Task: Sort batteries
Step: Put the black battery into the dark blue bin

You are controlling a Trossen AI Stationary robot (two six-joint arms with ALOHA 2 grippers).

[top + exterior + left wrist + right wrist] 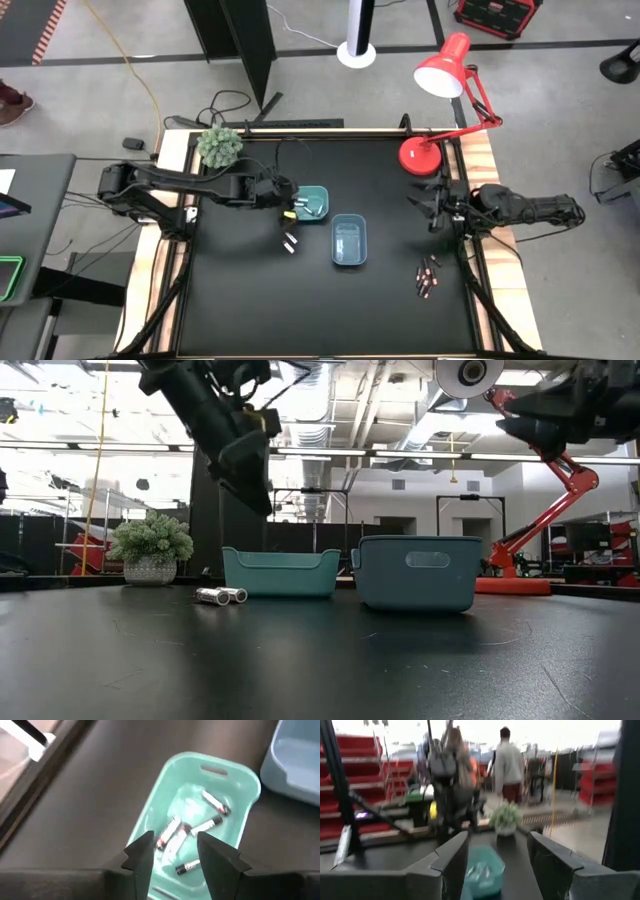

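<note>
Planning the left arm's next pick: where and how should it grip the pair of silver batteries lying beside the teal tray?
Take one of the silver batteries at mid-length, coming straight down, fingers across its round sides. They lie flat on the table close together, so end grips look unworkable. The left gripper is open above the teal tray.

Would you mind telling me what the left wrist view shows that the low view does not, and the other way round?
Only the left wrist view looks into the teal tray: several white batteries lie on its floor, with the open left gripper hanging above them, holding nothing. Only the low view shows two silver batteries lying on the table beside that tray, plus the small potted plant and the red lamp. Both views show the teal tray and the blue tray.
</note>
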